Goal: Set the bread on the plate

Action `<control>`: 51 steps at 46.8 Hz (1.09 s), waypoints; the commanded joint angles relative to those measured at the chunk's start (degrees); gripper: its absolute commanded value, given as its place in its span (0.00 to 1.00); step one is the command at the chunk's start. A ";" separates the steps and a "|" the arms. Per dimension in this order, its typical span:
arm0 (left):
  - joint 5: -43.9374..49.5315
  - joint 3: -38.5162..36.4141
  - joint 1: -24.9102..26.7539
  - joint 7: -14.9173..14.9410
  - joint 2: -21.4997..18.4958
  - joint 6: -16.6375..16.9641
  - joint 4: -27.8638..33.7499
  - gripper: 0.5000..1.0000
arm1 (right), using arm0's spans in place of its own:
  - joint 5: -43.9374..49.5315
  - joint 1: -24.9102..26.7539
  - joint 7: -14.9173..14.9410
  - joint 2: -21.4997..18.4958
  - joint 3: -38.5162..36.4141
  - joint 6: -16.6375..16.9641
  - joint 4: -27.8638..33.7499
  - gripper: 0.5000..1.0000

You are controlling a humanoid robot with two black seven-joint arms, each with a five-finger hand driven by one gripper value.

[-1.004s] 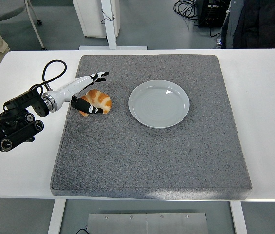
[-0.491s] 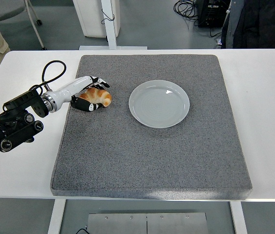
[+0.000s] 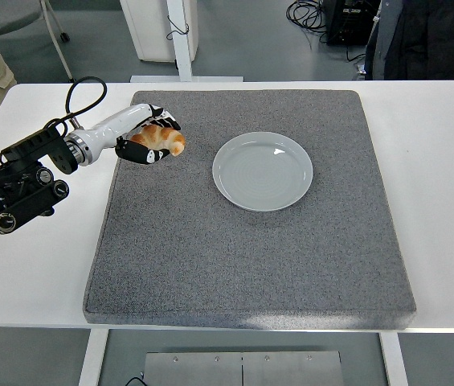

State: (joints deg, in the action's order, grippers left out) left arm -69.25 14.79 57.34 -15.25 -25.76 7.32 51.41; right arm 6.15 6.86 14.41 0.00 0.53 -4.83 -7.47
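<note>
Single high head view, looking forward and down, white table (image 3: 443, 201) near edge at bottom

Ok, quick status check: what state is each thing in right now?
left hand: shut on the bread, over the mat's far left part
bread: held in the left hand, not on the plate
plate: empty, upright on the mat, to the right of the bread
grey mat: lying flat on the white table
</note>
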 commanded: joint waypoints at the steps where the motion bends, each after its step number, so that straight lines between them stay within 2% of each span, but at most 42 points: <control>1: 0.08 -0.02 1.81 -0.13 -0.96 -0.38 0.18 0.00 | 0.00 -0.01 0.00 0.00 0.00 0.00 0.00 1.00; 6: 0.08 -0.11 4.18 -0.57 -2.63 -0.99 0.62 0.00 | 0.00 -0.01 0.00 0.00 0.00 0.00 0.00 1.00; 14: 0.70 -2.92 9.63 -2.59 -4.21 -4.59 0.71 0.00 | 0.00 -0.01 0.00 0.00 0.00 0.00 0.00 1.00; 20: 0.70 -4.06 12.53 -3.30 -4.39 -4.95 0.71 0.00 | 0.00 -0.01 0.00 0.00 0.00 0.00 0.00 1.00; 31: 0.61 -4.24 16.93 -3.12 -3.77 -6.09 0.71 0.00 | 0.00 -0.09 0.00 0.00 0.00 0.00 0.00 1.00; 38: 0.70 -6.87 20.88 -3.38 -3.69 -6.36 0.71 0.00 | 0.00 -0.01 0.00 0.00 0.00 0.00 0.00 1.00; 51: 0.61 -11.00 25.02 -3.47 0.18 -6.36 -0.17 0.00 | 0.00 -0.01 0.00 0.00 0.00 0.00 0.00 1.00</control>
State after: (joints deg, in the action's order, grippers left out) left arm -68.62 4.99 81.51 -18.68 -26.67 0.96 51.39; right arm 6.15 6.85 14.41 0.00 0.53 -4.83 -7.47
